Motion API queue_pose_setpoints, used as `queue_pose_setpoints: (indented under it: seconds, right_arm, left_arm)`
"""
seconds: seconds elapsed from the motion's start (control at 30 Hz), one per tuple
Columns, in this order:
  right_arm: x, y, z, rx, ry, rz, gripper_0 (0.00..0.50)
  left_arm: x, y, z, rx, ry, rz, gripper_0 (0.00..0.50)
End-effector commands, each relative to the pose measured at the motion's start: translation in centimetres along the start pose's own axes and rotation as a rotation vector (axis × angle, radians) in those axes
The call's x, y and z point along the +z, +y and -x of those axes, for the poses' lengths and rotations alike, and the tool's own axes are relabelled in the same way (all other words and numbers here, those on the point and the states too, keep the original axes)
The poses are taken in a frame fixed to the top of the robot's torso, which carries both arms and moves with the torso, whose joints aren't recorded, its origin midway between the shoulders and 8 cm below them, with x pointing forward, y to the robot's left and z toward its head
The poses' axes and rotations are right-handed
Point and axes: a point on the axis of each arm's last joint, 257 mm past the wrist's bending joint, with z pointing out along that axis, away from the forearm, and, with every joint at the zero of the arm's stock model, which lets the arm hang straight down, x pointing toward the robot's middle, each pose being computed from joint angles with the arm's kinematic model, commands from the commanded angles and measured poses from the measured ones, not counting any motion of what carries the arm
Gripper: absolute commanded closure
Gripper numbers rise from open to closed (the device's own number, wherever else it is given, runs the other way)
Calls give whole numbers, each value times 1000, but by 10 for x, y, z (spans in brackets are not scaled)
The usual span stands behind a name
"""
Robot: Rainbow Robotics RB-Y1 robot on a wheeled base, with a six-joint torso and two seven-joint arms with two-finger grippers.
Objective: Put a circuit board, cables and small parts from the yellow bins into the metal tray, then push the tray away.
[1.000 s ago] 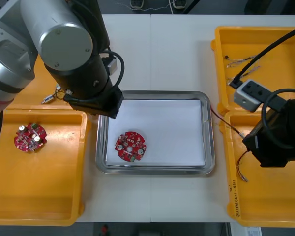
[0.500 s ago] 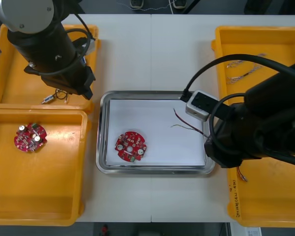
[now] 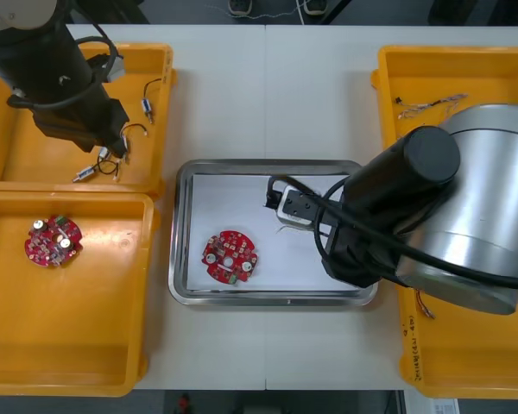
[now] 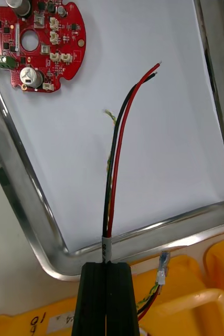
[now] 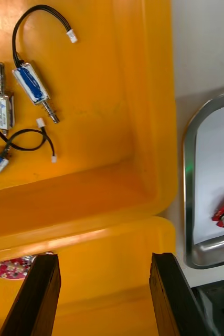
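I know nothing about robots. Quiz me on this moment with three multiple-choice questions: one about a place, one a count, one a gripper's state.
1. Where does the cable held by the right gripper hang? A over the metal tray; B over the floor; C over a shelf.
2. How many round red circuit boards lie in the front view? A one; B two; C five.
3. The left gripper's fingers are: A open; B shut on a cup; C shut on a pen.
Answers: 1 A, its ends hang above the tray's white inside. 2 B, one in the tray, another in a left yellow bin. 3 A, apart, nothing between.
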Motion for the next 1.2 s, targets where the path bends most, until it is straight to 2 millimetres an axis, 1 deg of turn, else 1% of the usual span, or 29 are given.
queue_pose_setpoints:
  seconds: [0.03,0.1,0.23,0.27,0.33,0.47,0.83,0.93,0.97,1.0,1.03,1.1,1.13,1.17,1.2]
  right_arm:
    - [13,3,28,-103,-42,-34,500]
    - [23,1,34,-129,-51,-51,500]
    - [40,1,36,-141,-52,-61,500]
    - [43,1,36,-143,-50,-60,500]
    - [59,5,30,-148,-25,-40,500]
    - [74,9,20,-148,11,-13,500]
    - [96,18,10,-134,32,26,500]
    - [98,20,8,-137,41,30,500]
    - [99,20,6,-136,45,31,491]
    - [100,21,6,-139,48,34,471]
    - [102,22,3,-139,55,36,435]
    - [104,24,-1,-138,67,40,301]
    - [105,25,-1,-139,68,42,208]
    - [106,25,-3,-132,72,43,77]
    - [106,25,-4,-132,74,43,40]
  left_arm:
    - [-27,32,15,134,-32,47,0]
    - [-22,42,12,137,-11,58,0]
    - [-15,53,8,148,17,65,0]
    - [-15,55,7,151,18,69,0]
    - [-14,61,7,154,22,90,0]
    - [-12,65,5,145,32,95,0]
    - [-4,76,-1,120,64,103,0]
    - [-1,79,3,123,52,112,0]
    - [2,79,5,130,50,118,0]
    - [5,80,7,140,44,128,0]
    - [8,81,10,151,37,145,0]
    - [16,84,13,173,33,184,0]
    - [18,85,15,178,28,195,0]
    - [22,85,18,181,22,201,0]
    - [24,86,19,179,17,200,0]
